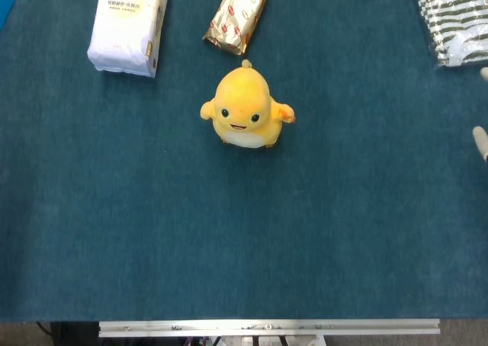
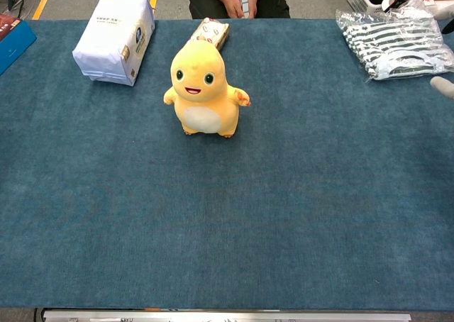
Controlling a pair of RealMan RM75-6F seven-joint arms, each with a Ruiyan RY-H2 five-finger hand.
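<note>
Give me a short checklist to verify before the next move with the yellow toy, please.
1. Toy stands upright on the table: ok.
2. Toy free of both hands: ok.
3. Space around toy: ok; the snack pack lies behind it, apart.
4. Right hand state: cannot tell, only fingertips show at the right edge.
5. Left hand position: cannot tell, in neither view.
6. Tissue pack and striped bag out of the way: ok.
</note>
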